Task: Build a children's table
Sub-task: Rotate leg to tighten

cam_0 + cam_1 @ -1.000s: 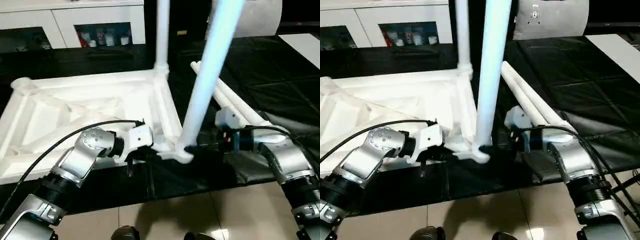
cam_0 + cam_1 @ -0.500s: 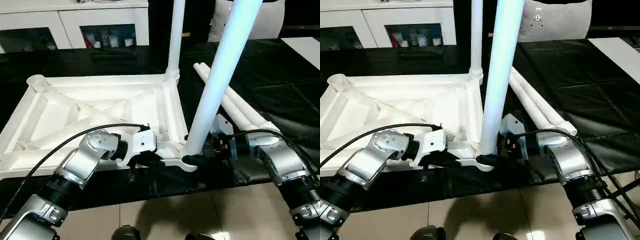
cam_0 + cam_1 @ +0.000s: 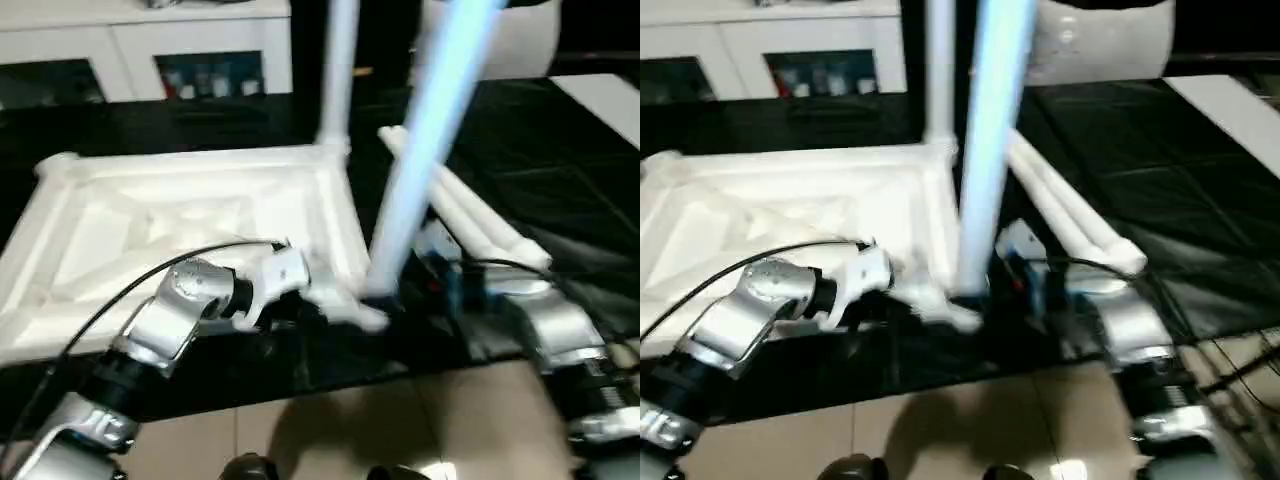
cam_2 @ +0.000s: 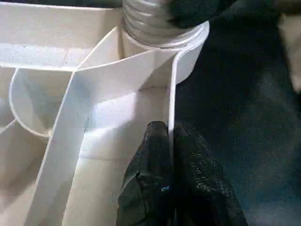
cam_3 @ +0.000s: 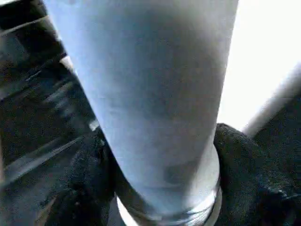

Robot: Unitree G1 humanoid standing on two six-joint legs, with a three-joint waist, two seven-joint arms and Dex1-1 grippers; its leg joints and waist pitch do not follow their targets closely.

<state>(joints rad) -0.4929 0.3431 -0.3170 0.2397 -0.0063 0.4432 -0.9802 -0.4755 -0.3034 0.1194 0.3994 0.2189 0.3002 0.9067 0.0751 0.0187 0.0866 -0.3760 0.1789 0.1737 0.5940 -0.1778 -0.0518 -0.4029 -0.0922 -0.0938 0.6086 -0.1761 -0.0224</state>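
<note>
With the upturned tabletop (image 3: 180,215) on the black worktop (image 3: 560,160), the left tool (image 4: 170,141) pinches its rim and the right tool (image 5: 155,155) clamps the near-corner leg (image 3: 420,170) at its threaded base — cross-threading or slipping could tilt it.

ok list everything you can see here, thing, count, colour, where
tabletop: 1, white, ribbed underside up on the work table
upright legs: 2, white; one at the far right corner socket, one at the near right corner socket
loose legs: 2, white, lying side by side to the right of the tabletop
work table: 1, black cover
cabinet: 1, white, behind the work table, small items on its shelf
floor: beige tiles, in front of the work table
left gripper: black fingers, shut on the tabletop rim near the near right socket
right gripper: black fingers, clasping the base of the near leg
</note>
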